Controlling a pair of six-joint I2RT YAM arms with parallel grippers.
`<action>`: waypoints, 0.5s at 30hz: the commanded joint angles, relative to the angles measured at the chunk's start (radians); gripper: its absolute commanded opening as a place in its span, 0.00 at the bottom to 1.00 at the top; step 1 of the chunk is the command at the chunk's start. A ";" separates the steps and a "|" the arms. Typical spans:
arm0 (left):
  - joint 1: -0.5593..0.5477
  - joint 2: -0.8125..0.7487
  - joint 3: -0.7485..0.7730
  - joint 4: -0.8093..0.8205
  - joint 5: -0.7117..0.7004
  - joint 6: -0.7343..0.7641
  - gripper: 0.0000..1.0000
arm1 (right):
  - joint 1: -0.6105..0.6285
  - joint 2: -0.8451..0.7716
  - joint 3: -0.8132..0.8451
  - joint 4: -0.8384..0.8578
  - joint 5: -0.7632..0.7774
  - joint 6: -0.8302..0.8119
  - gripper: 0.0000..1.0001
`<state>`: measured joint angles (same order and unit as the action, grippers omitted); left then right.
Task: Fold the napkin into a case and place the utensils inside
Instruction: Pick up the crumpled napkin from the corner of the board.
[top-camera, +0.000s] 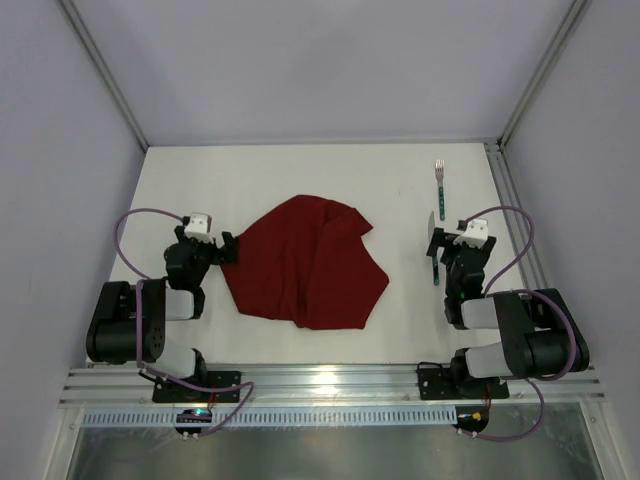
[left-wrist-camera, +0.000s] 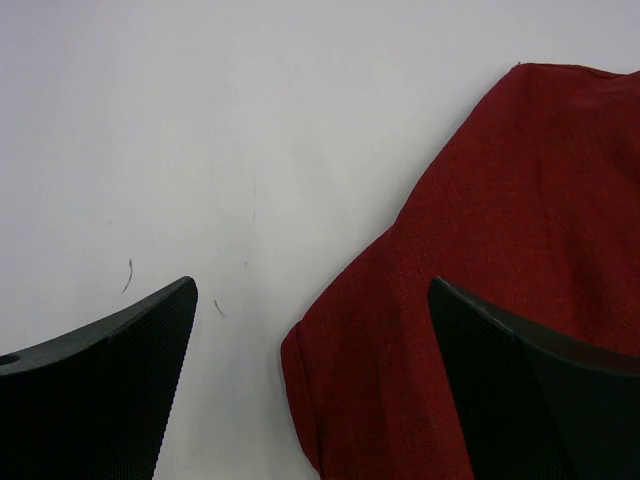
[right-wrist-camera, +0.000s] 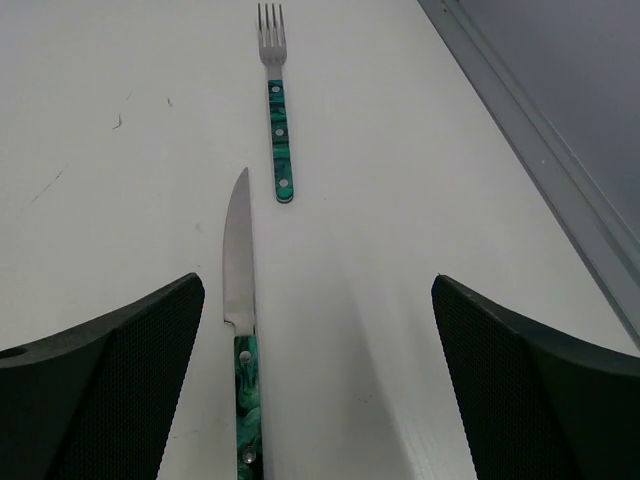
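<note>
The dark red napkin (top-camera: 305, 262) lies crumpled and loosely spread in the middle of the white table. Its left edge (left-wrist-camera: 420, 330) reaches between my left gripper's wide-open fingers. My left gripper (top-camera: 222, 247) hovers at that edge, open and holding nothing. The knife (right-wrist-camera: 240, 330) with its teal handle lies on the table between the fingers of my open right gripper (top-camera: 440, 242), close to the left finger (right-wrist-camera: 110, 390). The fork (right-wrist-camera: 275, 105) lies further away, tines pointing away. From above, the fork (top-camera: 440, 187) lies near the right rail and the knife (top-camera: 436, 262) is partly hidden by my right gripper.
A metal rail (top-camera: 512, 215) runs along the table's right side, close to the fork. Grey walls enclose the table at the back and sides. Another aluminium rail (top-camera: 320, 385) crosses the near edge by the arm bases.
</note>
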<state>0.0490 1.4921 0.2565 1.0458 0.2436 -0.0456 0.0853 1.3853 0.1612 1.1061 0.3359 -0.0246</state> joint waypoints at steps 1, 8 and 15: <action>0.006 0.000 0.015 0.036 -0.001 -0.004 0.99 | -0.015 -0.011 0.029 0.049 -0.014 0.008 0.99; 0.008 0.000 0.015 0.036 -0.004 -0.002 0.99 | -0.018 -0.316 0.162 -0.409 -0.031 0.043 0.99; 0.037 -0.282 0.355 -0.754 0.029 0.008 0.94 | 0.027 -0.436 0.479 -1.039 -0.314 0.342 0.67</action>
<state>0.0814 1.3090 0.4519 0.6281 0.1921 -0.0860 0.0826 0.9260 0.5159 0.4633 0.1196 0.1738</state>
